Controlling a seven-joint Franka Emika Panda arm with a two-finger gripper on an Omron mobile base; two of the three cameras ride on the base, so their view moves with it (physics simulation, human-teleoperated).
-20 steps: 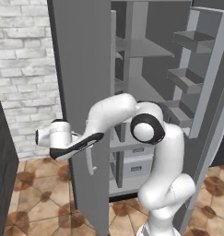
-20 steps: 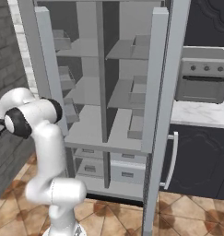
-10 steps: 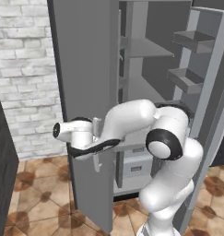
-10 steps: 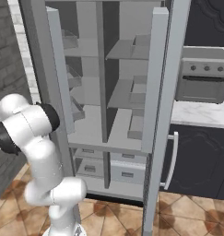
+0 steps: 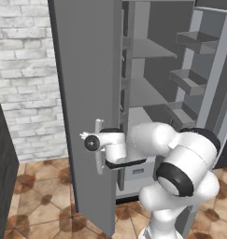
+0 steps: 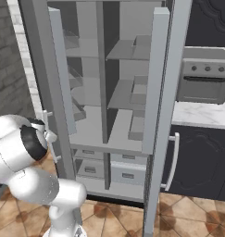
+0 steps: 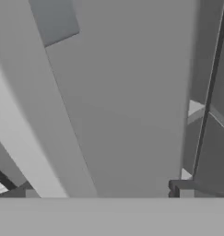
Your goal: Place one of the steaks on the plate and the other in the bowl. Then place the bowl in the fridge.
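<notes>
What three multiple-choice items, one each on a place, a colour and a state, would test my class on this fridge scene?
1. Where does the oven stand?
A. on the counter right of the fridge
B. inside the fridge
C. on the floor

2. What colour is the wall left of the fridge's left door?
A. red brick
B. white brick
C. green tile

3. How do the fridge doors stand?
A. both shut
B. one open
C. both open

Answers:
1 A: the right base view shows it on the pale counter beside the fridge.
2 B: the left base view shows white bricks.
3 C: both doors are swung out and the shelves are in view.
</notes>
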